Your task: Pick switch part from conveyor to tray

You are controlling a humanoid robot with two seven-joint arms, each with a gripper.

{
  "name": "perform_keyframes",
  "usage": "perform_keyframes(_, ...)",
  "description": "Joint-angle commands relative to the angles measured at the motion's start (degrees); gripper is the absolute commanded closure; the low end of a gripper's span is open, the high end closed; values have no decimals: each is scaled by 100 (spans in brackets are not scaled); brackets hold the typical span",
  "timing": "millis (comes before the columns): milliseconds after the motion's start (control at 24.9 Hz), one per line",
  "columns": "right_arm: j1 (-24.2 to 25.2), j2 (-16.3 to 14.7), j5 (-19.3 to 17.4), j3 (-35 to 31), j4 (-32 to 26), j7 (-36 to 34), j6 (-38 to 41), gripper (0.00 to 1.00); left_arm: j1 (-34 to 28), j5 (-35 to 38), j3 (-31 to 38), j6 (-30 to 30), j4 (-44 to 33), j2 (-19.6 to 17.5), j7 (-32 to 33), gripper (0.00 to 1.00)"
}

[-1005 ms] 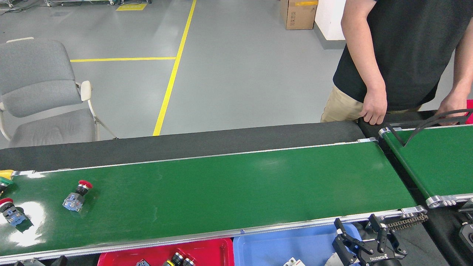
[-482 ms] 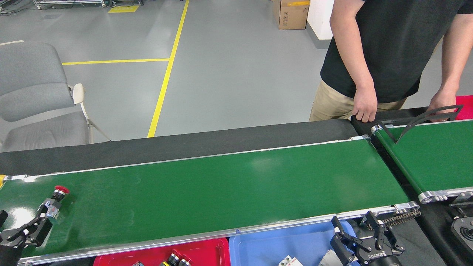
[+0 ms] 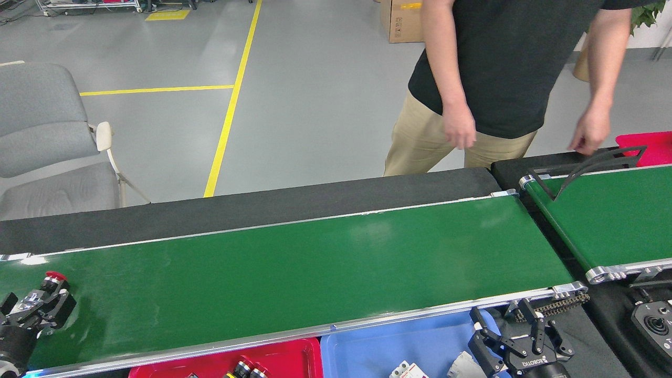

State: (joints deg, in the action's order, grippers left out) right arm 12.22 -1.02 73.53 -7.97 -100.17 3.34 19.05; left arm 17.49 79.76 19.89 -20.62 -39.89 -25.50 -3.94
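Observation:
The conveyor (image 3: 315, 262) runs across the head view as a long glossy green belt with silver rails. At its far left lies a switch part (image 3: 44, 289) with a red button cap and a grey body. My left gripper (image 3: 32, 307) is low on the belt, open, with one finger on each side of the switch's body. My right gripper (image 3: 506, 321) stands open and empty at the bottom right, over the right end of a blue tray (image 3: 378, 344). A red tray (image 3: 283, 359) left of the blue one holds similar push-button parts (image 3: 244, 369).
A person (image 3: 488, 68) stands behind the belt's right end, one hand (image 3: 588, 137) near the black guide bar (image 3: 583, 167) of a shorter green belt (image 3: 609, 220). A grey chair (image 3: 47, 142) stands at the back left. A black joystick unit (image 3: 653, 325) sits at the bottom right.
The switch part rode the belt leftward. My left gripper came in from the lower left and now straddles it. The person lifted one hand off the table edge and stepped left.

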Motion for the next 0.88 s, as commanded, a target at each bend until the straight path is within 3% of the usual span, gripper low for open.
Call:
perform_keyframes(0, -70, -12, -23, -3, -64, 8, 55, 1, 71, -13, -108, 75, 69, -87, -248, 46)
perform_keyframes(80, -70, -39, -23, -3, -64, 8, 64, 1, 71, -13, -117, 49, 69, -87, -441, 67)
perform_keyframes(161, -70, -48, -23, -3, -64, 8, 169, 1, 62, -57, -117, 23, 51, -70, -512, 79)
perform_keyframes(241, -97, -39, -23, -3, -73, 8, 301, 1, 35, -92, -108, -21, -10, -34, -512, 89)
perform_keyframes(362, -97, -39, -14, -3, -73, 8, 327, 1, -211, -286, -117, -188, -441, 97, -520, 93)
perform_keyframes(482, -97, -39, -14, -3, -73, 0, 327, 1, -1107, -400, -117, -610, -2067, 475, -450, 94)
perform_keyframes(563, -97, -48, -14, 6, -82, 0, 354, 1, -2038, -426, -117, -856, -3656, 791, -266, 92)
perform_keyframes(603, -88, -48, -23, -3, -82, 0, 389, 1, -2390, -453, -117, -962, -4291, 924, -116, 88)
perform_keyframes(643, -88, -56, -14, -3, -82, 0, 442, 1, -2865, -506, -134, -1093, -4985, 1170, 104, 76)
perform_keyframes(723, -88, -74, -14, -3, -82, 0, 609, 1, -3718, -497, -354, -1436, -6136, 1829, 490, 39)
perform_keyframes(764, -62, -109, -23, -12, -90, 0, 705, 1, -3964, -514, -600, -1594, -6268, 2224, 587, 16)
perform_keyframes(804, -44, -136, -23, -12, -90, -9, 749, 1, -3999, -497, -776, -1630, -6198, 2426, 631, 4)
perform_keyframes(844, -44, -153, -23, -20, -90, -9, 758, 1, -4008, -479, -882, -1612, -6180, 2620, 648, 1)
